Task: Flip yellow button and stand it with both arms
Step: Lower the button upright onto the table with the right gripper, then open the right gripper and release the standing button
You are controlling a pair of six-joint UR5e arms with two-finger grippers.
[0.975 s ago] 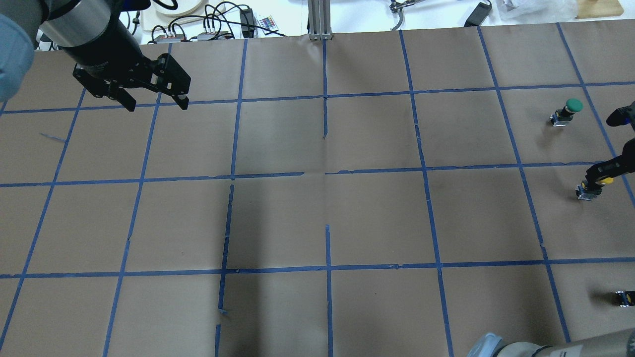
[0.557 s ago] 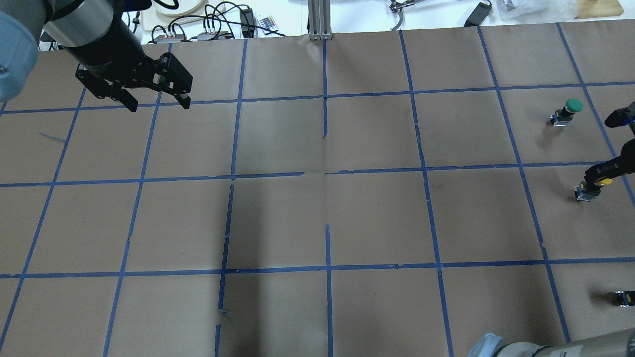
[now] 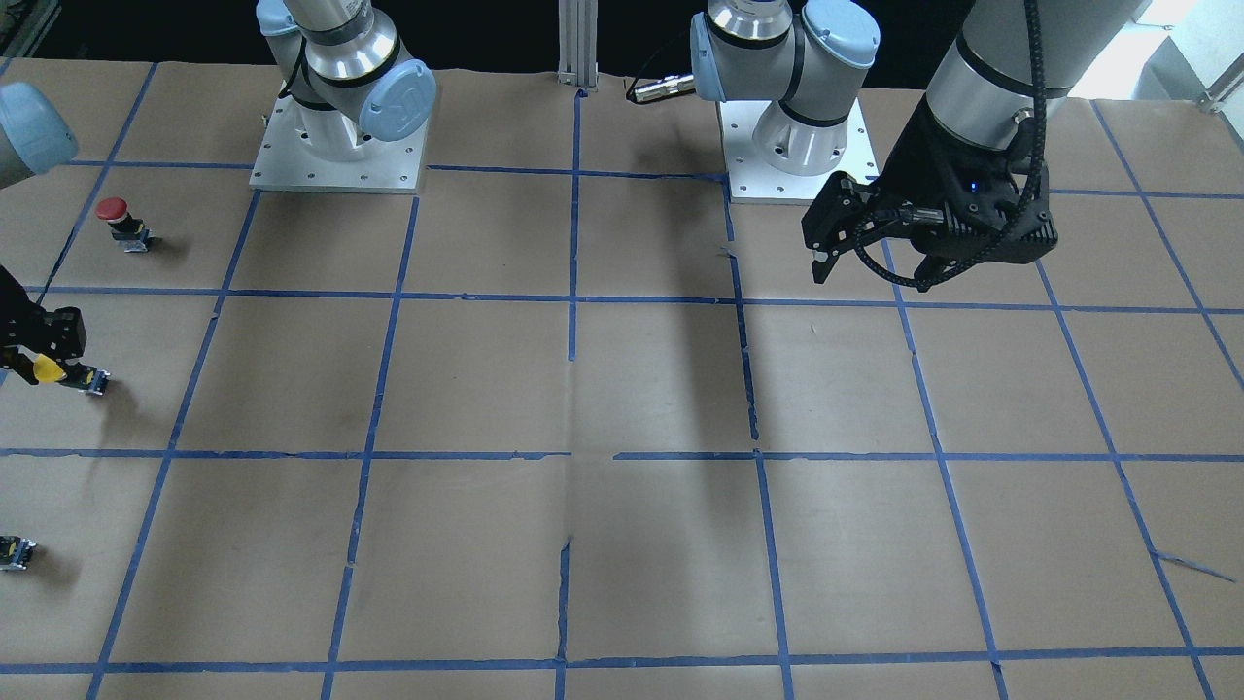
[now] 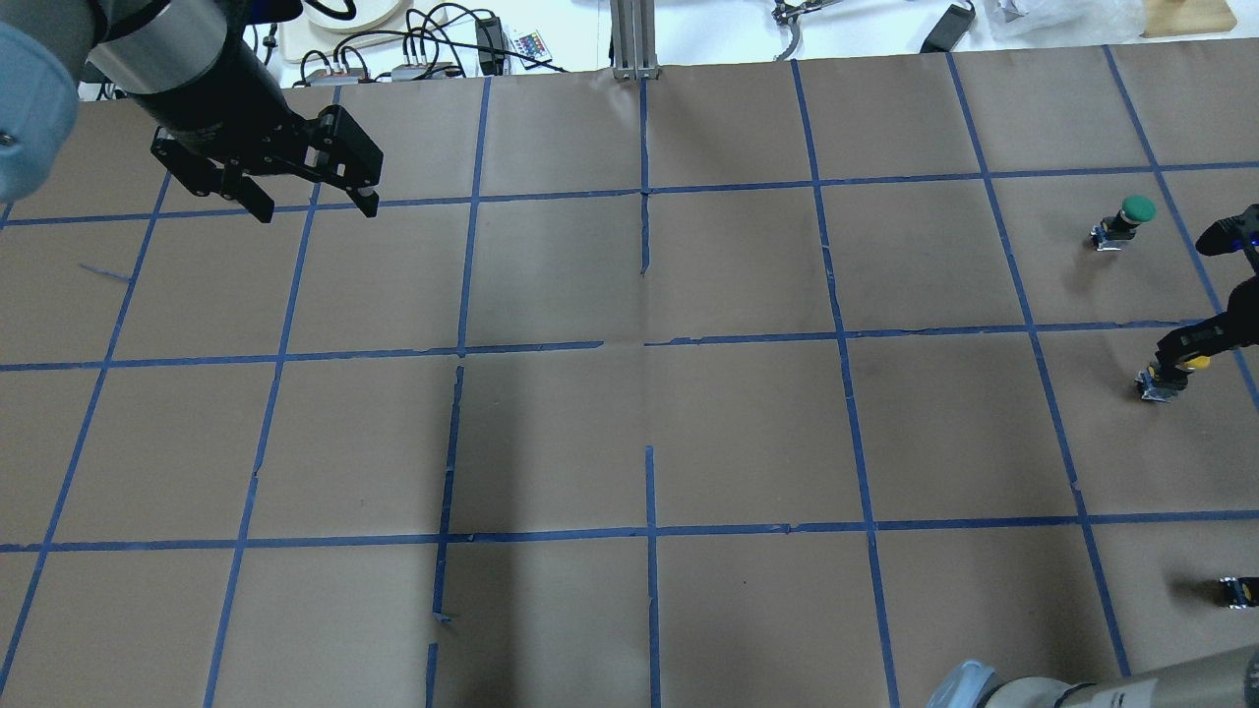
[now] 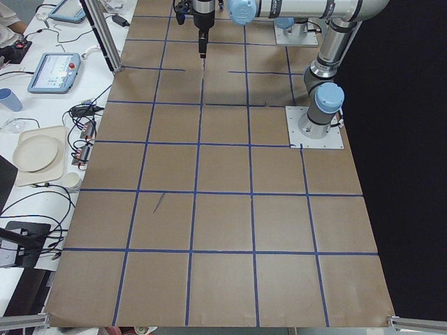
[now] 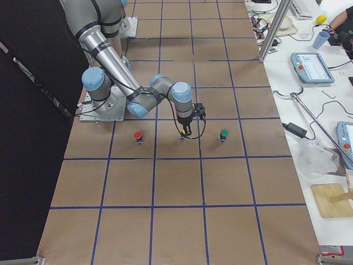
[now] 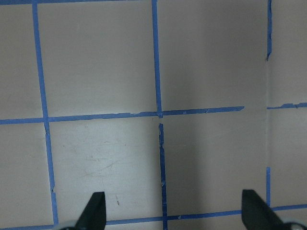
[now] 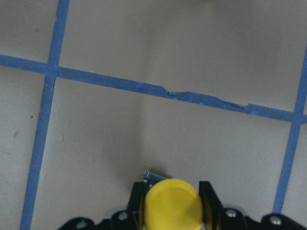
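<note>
The yellow button (image 8: 171, 203) sits between my right gripper's fingers (image 8: 207, 199), its round cap facing the wrist camera. In the overhead view my right gripper (image 4: 1185, 349) is at the table's right edge, shut on the yellow button (image 4: 1193, 363), whose grey base (image 4: 1156, 383) hangs just above or on the paper; I cannot tell which. It also shows in the front view (image 3: 46, 367) and the right view (image 6: 182, 134). My left gripper (image 4: 315, 208) hovers open and empty over the far left of the table (image 3: 870, 277), far from the button, with only paper below its fingertips (image 7: 94, 211).
A green-capped button (image 4: 1131, 216) stands beyond the yellow one. A red-capped button (image 3: 117, 216) stands on the robot's side of it. Its small black-grey base shows near the right edge. Cables and devices line the far edge (image 4: 423, 49).
My right gripper has come down slightly with the yellow button in it. My left gripper has barely moved and stays open.
</note>
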